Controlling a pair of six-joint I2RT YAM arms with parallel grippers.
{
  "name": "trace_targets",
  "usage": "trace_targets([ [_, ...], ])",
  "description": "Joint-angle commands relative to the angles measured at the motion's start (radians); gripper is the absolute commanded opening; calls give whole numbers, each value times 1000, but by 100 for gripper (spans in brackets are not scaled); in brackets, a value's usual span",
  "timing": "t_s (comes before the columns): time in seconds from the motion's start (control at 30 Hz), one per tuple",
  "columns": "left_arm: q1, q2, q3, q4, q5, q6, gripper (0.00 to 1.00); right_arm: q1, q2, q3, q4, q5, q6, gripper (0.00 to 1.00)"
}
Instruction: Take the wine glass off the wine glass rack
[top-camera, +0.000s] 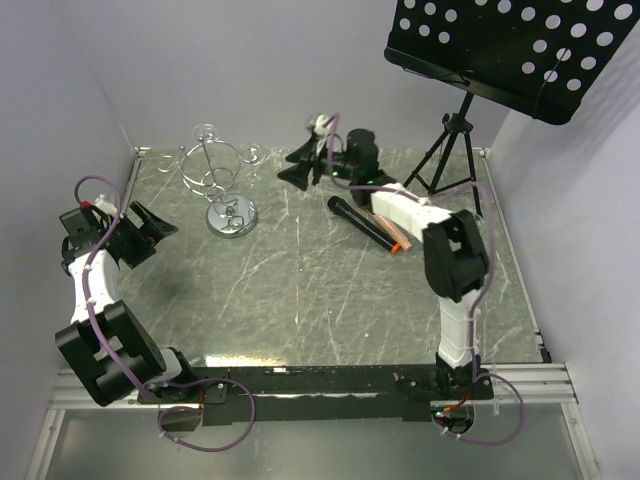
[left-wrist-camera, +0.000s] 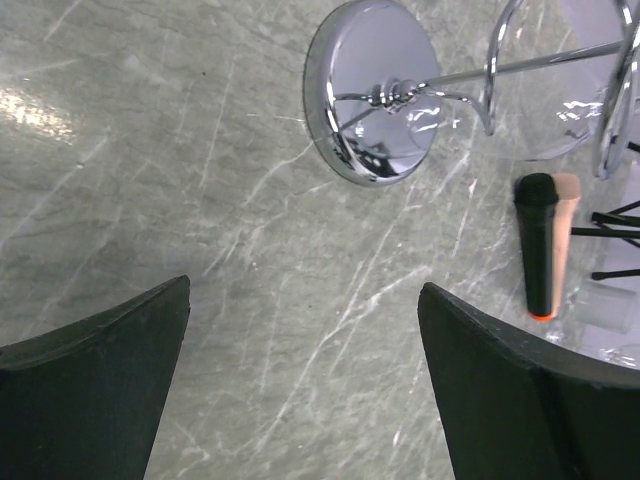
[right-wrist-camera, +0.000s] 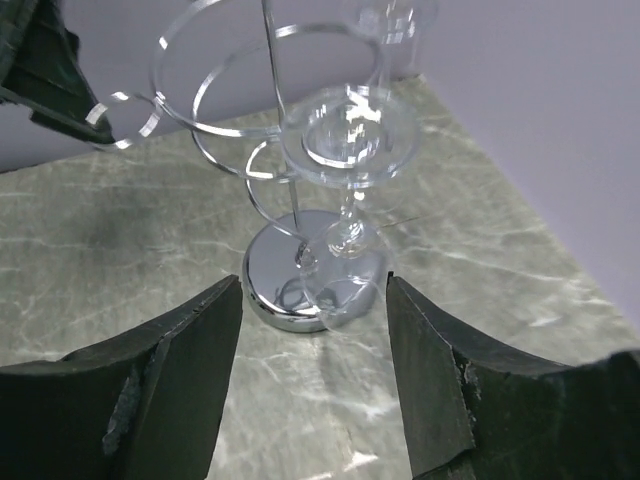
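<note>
The wine glass rack (top-camera: 213, 170) is a chrome wire stand on a round mirror base (top-camera: 232, 216), at the back left of the table. A clear wine glass (top-camera: 252, 158) hangs upside down from its right loops. In the right wrist view the glass (right-wrist-camera: 349, 140) hangs foot up and bowl down in front of the rack's base (right-wrist-camera: 280, 280). My right gripper (right-wrist-camera: 312, 285) is open, with the bowl just ahead of its fingertips and untouched. My right gripper (top-camera: 300, 168) sits right of the glass. My left gripper (top-camera: 152, 225) stands wide open left of the rack, over bare table (left-wrist-camera: 305, 285).
A black microphone (top-camera: 365, 225) with an orange ring lies mid-table, also seen as a microphone (left-wrist-camera: 540, 245) from the left wrist. A black tripod music stand (top-camera: 450, 150) stands at the back right. More clear glass (right-wrist-camera: 390, 25) shows above the hanging glass. Walls close the left and back.
</note>
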Motion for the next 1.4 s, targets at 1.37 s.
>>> trace_targets([
  [1.37, -3, -45, 46, -130, -9, 60, 100, 144, 472, 406, 283, 166, 126, 40],
])
